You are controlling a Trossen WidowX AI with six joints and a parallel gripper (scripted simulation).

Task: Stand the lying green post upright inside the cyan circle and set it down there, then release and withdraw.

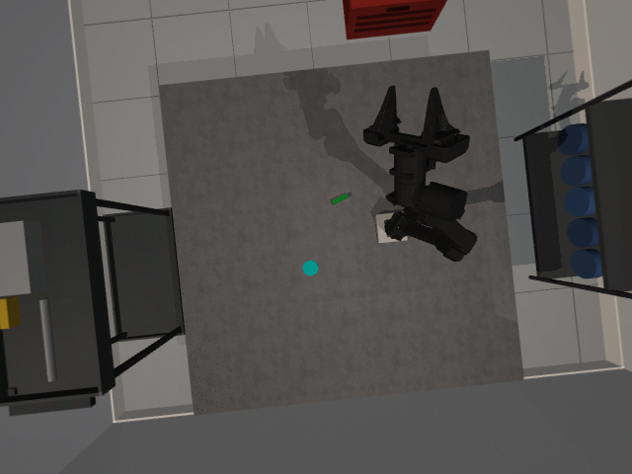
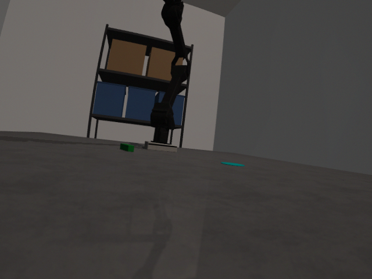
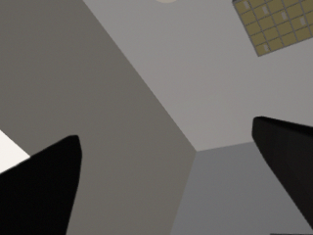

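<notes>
The green post point(image 1: 340, 197) point(image 2: 127, 147) lies on its side on the grey surface, left of the arm's base in the top view. The cyan circle point(image 1: 310, 268) point(image 2: 232, 164) is a flat disc on the same surface, below and a little left of the post in the top view, with nothing on it. My gripper point(image 1: 413, 87) point(image 3: 168, 135) is open and empty, raised high above the surface and away from both post and circle. Its fingers stand wide apart in the wrist view, which shows only walls and ceiling. The gripper is out of frame in the exterior view.
The arm's pale base plate point(image 1: 383, 235) point(image 2: 160, 147) stands right of the post and circle in the top view. A shelf rack point(image 2: 124, 119) with boxes stands behind the arm. A dark bench point(image 1: 61, 356) is at the left, and a red cabinet point(image 1: 393, 20) is at the top.
</notes>
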